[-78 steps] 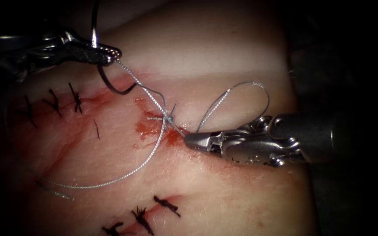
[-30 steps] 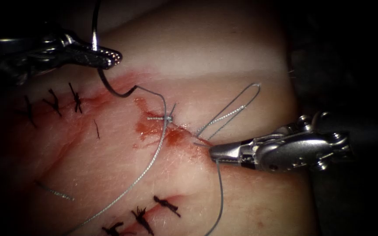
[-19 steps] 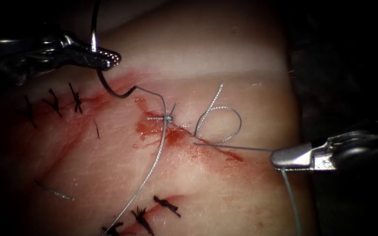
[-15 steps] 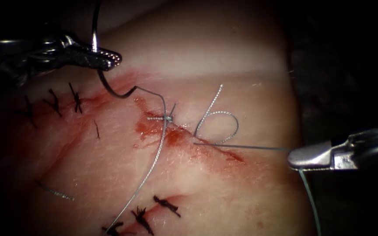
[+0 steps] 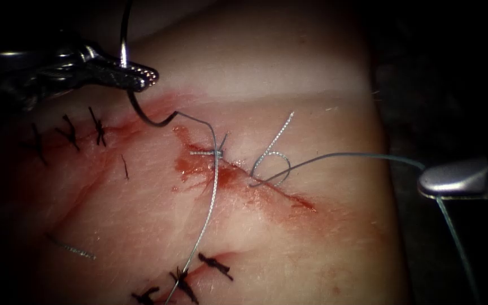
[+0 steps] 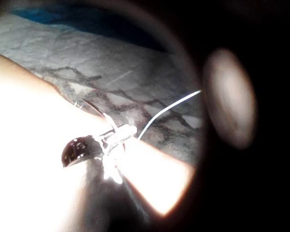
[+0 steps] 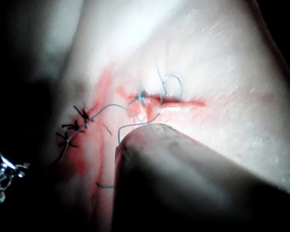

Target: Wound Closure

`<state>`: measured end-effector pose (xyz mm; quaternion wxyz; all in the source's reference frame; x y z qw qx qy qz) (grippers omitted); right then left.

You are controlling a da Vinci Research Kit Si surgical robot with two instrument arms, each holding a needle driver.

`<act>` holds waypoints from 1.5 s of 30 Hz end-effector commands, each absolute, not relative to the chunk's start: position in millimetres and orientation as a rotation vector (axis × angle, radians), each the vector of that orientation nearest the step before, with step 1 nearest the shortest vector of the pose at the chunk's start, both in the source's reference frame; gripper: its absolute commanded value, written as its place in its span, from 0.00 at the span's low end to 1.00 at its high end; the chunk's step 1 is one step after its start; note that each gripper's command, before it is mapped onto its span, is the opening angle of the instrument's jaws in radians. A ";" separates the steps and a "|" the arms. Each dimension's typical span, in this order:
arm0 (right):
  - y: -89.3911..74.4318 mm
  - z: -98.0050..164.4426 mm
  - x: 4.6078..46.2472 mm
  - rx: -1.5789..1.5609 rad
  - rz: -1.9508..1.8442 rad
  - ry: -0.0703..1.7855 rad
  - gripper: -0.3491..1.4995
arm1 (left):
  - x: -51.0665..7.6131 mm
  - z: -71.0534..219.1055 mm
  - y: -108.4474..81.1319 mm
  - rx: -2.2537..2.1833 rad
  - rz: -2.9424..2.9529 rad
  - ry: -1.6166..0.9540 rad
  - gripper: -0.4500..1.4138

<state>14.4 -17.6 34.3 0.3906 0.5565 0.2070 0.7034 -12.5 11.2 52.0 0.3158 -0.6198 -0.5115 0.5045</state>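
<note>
While the needle (image 5: 136,110) is held mid-curve, clear of the tissue (image 5: 289,248), by the clenched left claw (image 5: 142,73), limp, slippery thread (image 5: 334,157) is gripped by the closed right claw (image 5: 425,183), right of the cut (image 5: 272,192)

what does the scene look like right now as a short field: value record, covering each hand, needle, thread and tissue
left hand: shut on the needle, up and left of the cut
needle: held mid-curve, out of the tissue
right hand: shut on the thread, right of the cut, off the tissue edge
thread: runs from a small loop at the cut to the right hand
tissue: cut open, red fluid around it
old stitches: dark, left of the cut
</note>
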 end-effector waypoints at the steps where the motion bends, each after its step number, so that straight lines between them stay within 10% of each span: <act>1: -19.6 37.2 16.6 1.381 1.767 0.506 0.00 | -13.0 52.6 11.2 -1.633 1.329 -1.347 0.00; 8: -23.7 41.9 19.5 1.320 1.761 0.488 0.00 | -13.1 52.6 11.1 -1.624 1.332 -1.349 0.00; 10: -25.1 43.9 20.5 1.269 1.723 0.549 0.75 | -13.1 52.6 11.1 -1.624 1.332 -1.350 0.00; 16: -20.7 44.6 16.7 1.258 1.731 0.790 0.87 | -13.1 52.6 11.1 -1.624 1.332 -1.350 0.00; 21: -18.5 46.5 15.1 1.238 1.777 0.823 0.74 | -13.1 52.6 11.1 -1.624 1.331 -1.350 0.00; 23: -17.6 50.2 15.8 1.166 1.869 0.831 0.11 | -13.1 52.6 11.1 -1.624 1.331 -1.350 0.00; 24: -17.6 53.8 16.8 1.054 1.874 0.802 0.00 | -13.1 52.6 11.1 -1.624 1.332 -1.349 0.00; 45: -21.2 71.3 20.3 0.669 1.653 0.643 0.00 | -13.3 52.6 11.0 -1.624 1.332 -1.349 0.00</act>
